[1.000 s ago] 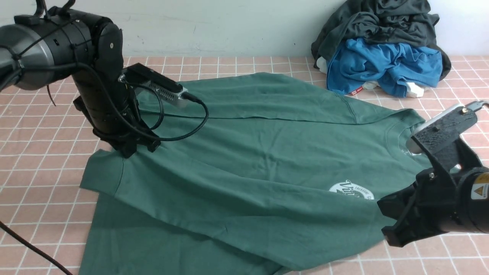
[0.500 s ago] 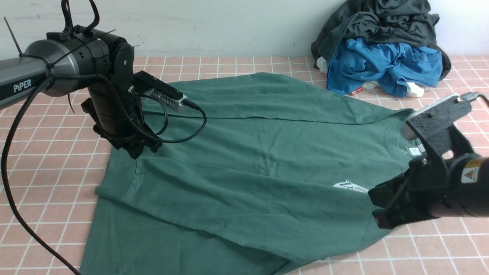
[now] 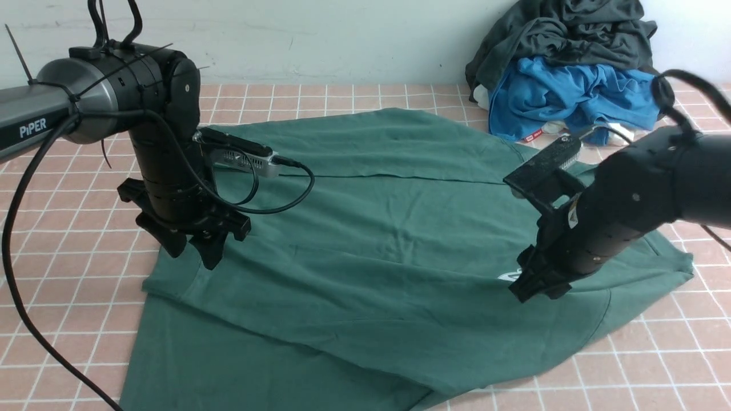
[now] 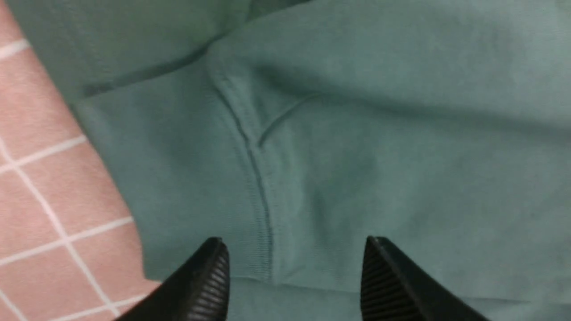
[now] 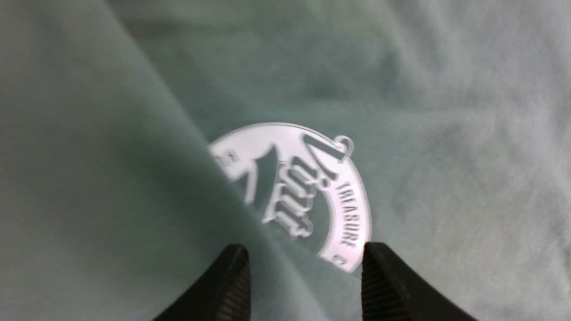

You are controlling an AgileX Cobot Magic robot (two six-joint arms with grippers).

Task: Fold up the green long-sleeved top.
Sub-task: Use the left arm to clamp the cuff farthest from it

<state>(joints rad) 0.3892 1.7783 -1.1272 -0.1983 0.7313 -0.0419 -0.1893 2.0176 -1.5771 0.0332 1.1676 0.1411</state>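
Observation:
The green long-sleeved top (image 3: 388, 240) lies spread on the pink tiled table, with a layer folded across its body. My left gripper (image 3: 191, 257) hovers open just above the folded layer's left corner. In the left wrist view its jaws (image 4: 294, 267) stand apart over a ribbed cuff and its seam (image 4: 256, 187), with nothing between them. My right gripper (image 3: 537, 292) is open over the chest, beside the white round logo (image 3: 508, 276). The right wrist view shows the jaws (image 5: 305, 267) apart above the logo (image 5: 308, 191), which a fold half covers.
A heap of a dark grey garment (image 3: 565, 34) and a bright blue garment (image 3: 577, 97) lies at the back right against the wall. The left arm's black cable (image 3: 23, 319) hangs over the table's left side. Bare tiles (image 3: 657, 365) show at the front right.
Both grippers have gone from shut to open and let go of the fabric. The right arm swung from the front right edge inward over the chest logo. The left gripper lowered slightly.

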